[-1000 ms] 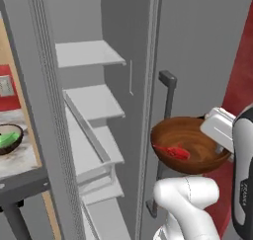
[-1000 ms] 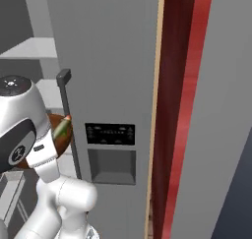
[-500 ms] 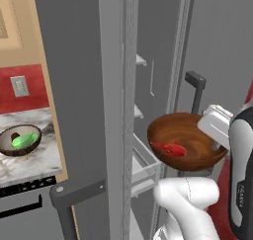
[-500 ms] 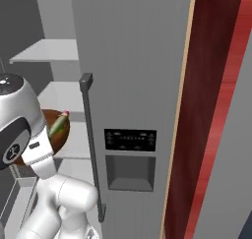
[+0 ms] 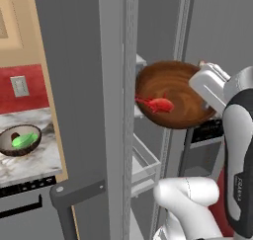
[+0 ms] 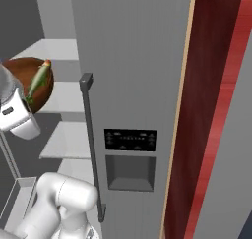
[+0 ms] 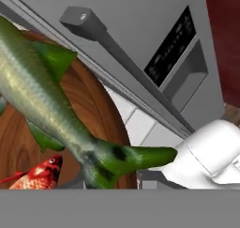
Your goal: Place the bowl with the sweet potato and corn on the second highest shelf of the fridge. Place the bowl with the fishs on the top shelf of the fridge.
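Two fishs (image 5: 157, 104) ride in the bowl with the fishs (image 5: 173, 93), fingers clamped on its rim low in the hand view; keeping it level suits shelving.

The wide reddish-brown wooden bowl (image 5: 185, 93) shows darker ring-grain inside and carries a bright red fish (image 5: 159, 104) and a slender fish with an olive-green, finely scaled back, whitish belly and vivid green fins and tail (image 7: 56, 107). The tall fridge (image 6: 133, 61) is flat mid-grey, with pale grey shelves (image 6: 66, 140), a darker grey bar handle (image 6: 92, 144) and a black dispenser panel (image 6: 130, 140), beside a deep red wall strip with a tan edge (image 6: 216, 110). On the white-and-grey marbled counter (image 5: 29, 165) sits a small dark brown bowl with a paler inside (image 5: 20, 140), holding a lime-green piece (image 5: 21, 140).
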